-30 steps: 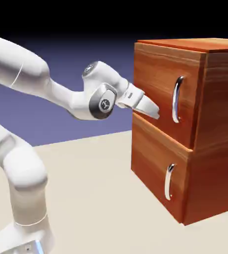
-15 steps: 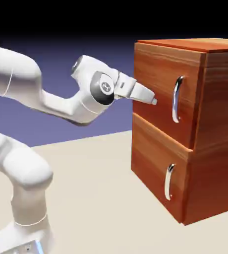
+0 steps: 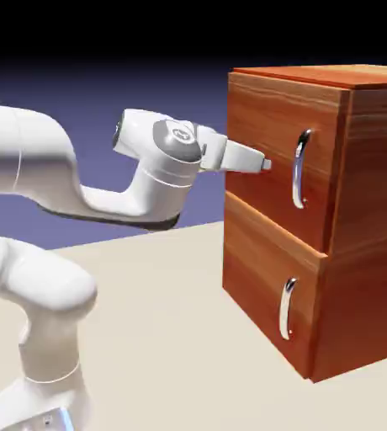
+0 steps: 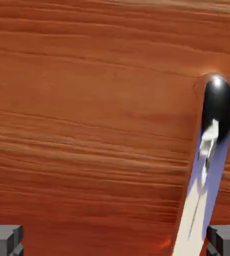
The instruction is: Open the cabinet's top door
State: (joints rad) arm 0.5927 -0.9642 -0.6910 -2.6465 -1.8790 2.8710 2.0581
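The gripper [image 3: 264, 162] is level and points at the face of the top door [image 3: 268, 160] of the cabinet [image 3: 348, 219], with its tip in front of the panel's upper half. In the hand view the two grey fingertips [image 4: 4, 240] sit at the bottom corners, far apart, with nothing between them: the jaws are spread wide. Reddish wood grain of the top door fills that view.

The top door's handle [image 3: 299, 168], a curved silver bar, stands upright just beyond the gripper tip, on the side away from the arm. In the hand view the handle [image 4: 207, 165] runs from the upper right down to the bottom edge, just inside the right fingertip [image 4: 227, 239]. The gripper is not around it; contact cannot be determined.

The top door lies flush with the cabinet front. The lower door [image 3: 264, 278] and the lower handle [image 3: 287, 308] sit below the gripper, well apart from it.
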